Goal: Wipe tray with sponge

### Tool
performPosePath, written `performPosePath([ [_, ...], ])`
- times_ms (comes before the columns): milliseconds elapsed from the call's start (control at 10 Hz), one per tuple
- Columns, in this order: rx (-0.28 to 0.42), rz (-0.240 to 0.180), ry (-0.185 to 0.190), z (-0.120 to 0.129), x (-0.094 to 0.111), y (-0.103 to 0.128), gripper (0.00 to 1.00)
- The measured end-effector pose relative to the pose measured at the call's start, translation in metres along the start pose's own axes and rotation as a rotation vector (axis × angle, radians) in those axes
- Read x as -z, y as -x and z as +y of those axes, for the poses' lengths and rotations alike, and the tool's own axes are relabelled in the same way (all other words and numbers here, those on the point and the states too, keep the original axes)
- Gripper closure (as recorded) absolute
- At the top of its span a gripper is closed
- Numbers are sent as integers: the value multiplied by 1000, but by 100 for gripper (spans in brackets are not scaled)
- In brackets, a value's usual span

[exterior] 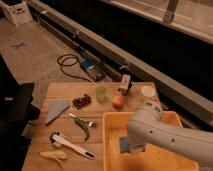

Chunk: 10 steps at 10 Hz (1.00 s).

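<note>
The yellow tray (pixel 167 119) fills the table's front right. My white arm reaches over it from the right, and its bulky elbow hides most of the wrist. The gripper (pixel 132 148) shows only as a dark bit below the arm, against the tray's floor, left of its middle. It is shut on the blue-grey sponge (pixel 123 145), which shows against the tray's floor on the left side. I cannot tell whether the sponge touches the floor.
On the wooden table (pixel 60 91) left of the tray lie a grey wedge (pixel 56 110), grapes (pixel 81 101), a pale green cup (pixel 101 93), an orange fruit (pixel 118 102), a green pepper (pixel 83 126), a white-handled tool (pixel 73 146) and a banana (pixel 54 155). A white disc (pixel 148 91) lies at the back.
</note>
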Motion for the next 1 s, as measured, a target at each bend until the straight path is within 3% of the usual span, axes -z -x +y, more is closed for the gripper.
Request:
performPosePath([
  [400,-9,8,-4,-2,-1,0,100],
  [700,-137,8,-10,-11,-8,-32,100],
  [1000,-285,10,25,-10,-32,-81,100],
])
